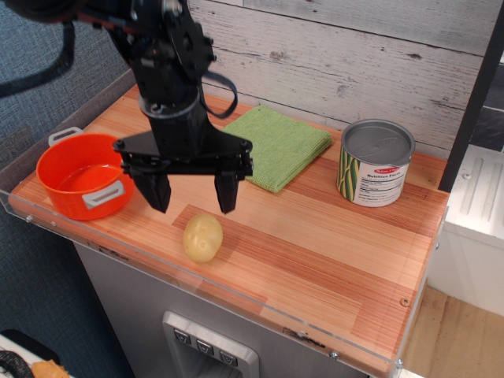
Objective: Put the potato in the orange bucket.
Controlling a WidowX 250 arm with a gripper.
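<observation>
The potato (202,237) is small, pale yellow-tan, and lies on the wooden tabletop near the front edge. The orange bucket (83,175) with grey-white handles stands at the left end of the table, empty. My black gripper (194,201) hangs open just above and slightly behind the potato, its two fingers pointing down and spread wider than the potato. It holds nothing. The left finger (157,191) is close to the bucket's right side.
A folded green cloth (272,146) lies at the back middle. A silver tin can (376,161) with a label stands at the back right. A clear plastic rim (236,303) runs along the table's front and left edges. A plank wall stands behind.
</observation>
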